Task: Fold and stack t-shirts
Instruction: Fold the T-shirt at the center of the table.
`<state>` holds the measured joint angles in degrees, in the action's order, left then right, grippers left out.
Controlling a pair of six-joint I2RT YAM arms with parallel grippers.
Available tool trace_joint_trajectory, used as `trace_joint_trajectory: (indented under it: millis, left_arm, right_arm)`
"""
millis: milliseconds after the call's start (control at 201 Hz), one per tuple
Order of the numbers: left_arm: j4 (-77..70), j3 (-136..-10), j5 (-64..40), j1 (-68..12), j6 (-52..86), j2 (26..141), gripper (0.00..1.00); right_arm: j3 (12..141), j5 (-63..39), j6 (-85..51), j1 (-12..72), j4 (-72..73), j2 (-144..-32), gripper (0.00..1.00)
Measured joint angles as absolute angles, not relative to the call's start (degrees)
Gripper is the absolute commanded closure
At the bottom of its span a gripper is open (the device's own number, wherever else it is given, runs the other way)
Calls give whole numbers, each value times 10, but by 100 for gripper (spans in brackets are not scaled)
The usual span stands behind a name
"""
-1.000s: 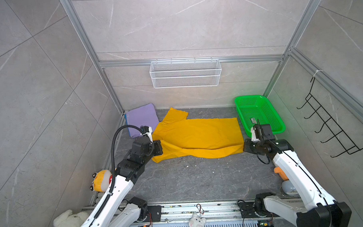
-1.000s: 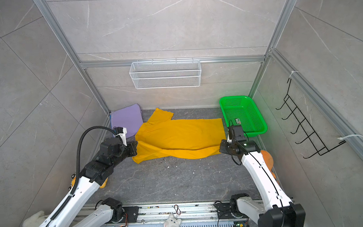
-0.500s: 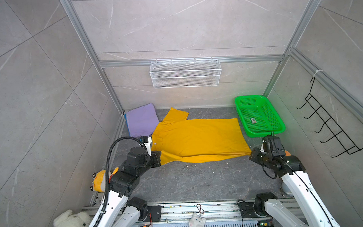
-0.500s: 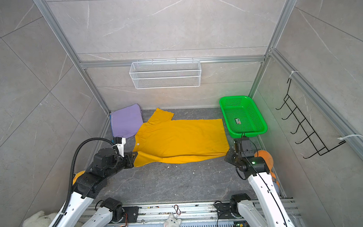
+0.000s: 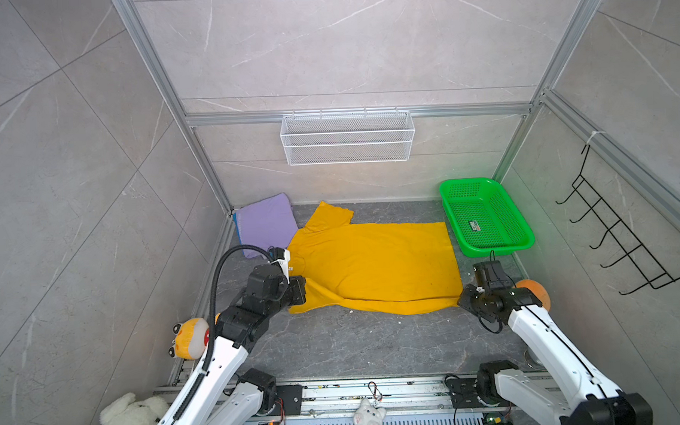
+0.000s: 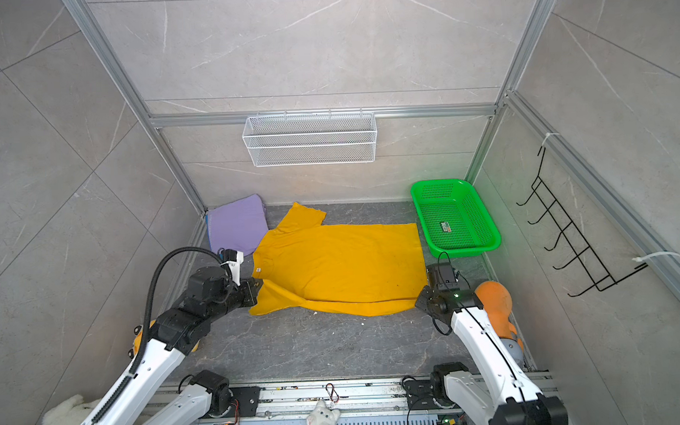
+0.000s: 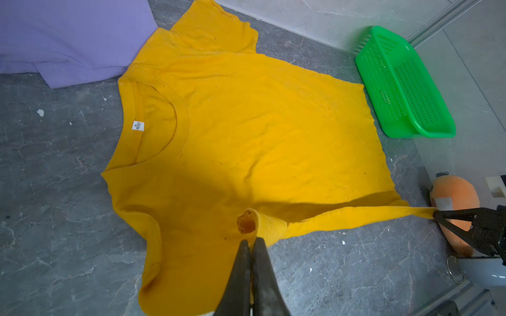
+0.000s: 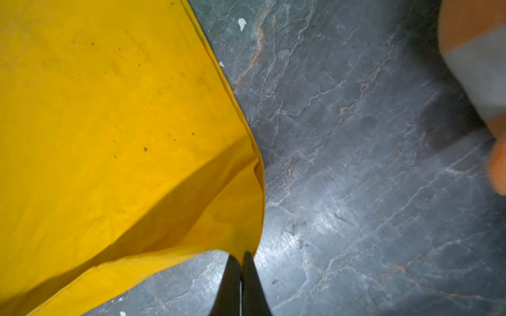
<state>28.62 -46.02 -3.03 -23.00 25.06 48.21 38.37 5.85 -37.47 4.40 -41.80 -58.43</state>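
While both arms reach in from the near rail, L gripper has its fingers squeezed right together on a rolled nub of the yellow tee, just by the near sleeve's underarm. R gripper is the same, zero gap, nipping the near hem corner. That puts the near side edge in a taut raised line btwn the two pinch pts, clear in the left wrist view. Looks like the setup for a lengthwise fold: hold both ends of one long edge and the panel should carry over in one piece w/o bunching. The rest of the tee lies flat on the grey floor, collar toward the L arm and hem toward the R arm, far sleeve spread out at the back. The near sleeve hangs slack beside L's grip and could tuck under, so watch it. An orange plush sits right behind R's wrist, close enough to get bumped. Further back, the purple tee lies folded in the far corner on the L arm's side, touching the yellow shoulder, w/ a sliver of blue tee at its edge, probably the stack spot. On the opposite side the green basket sits just beside the hem. A wire basket hangs on the back wall.
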Motion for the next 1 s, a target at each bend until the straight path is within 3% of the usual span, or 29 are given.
trace_joint_trajectory:
  millis: [299,543,1001]
  left_arm:
    - [211,-535,-10,-230,215,639,100]
    - [168,-586,2,-230,175,761,100]
    - [124,-656,8,-227,120,879,100]
  right_arm:
    - [426,71,-341,34,-340,-754,100]
    - [457,82,-303,10,-310,-821,100]
    - [509,36,-244,-6,-269,-928,100]
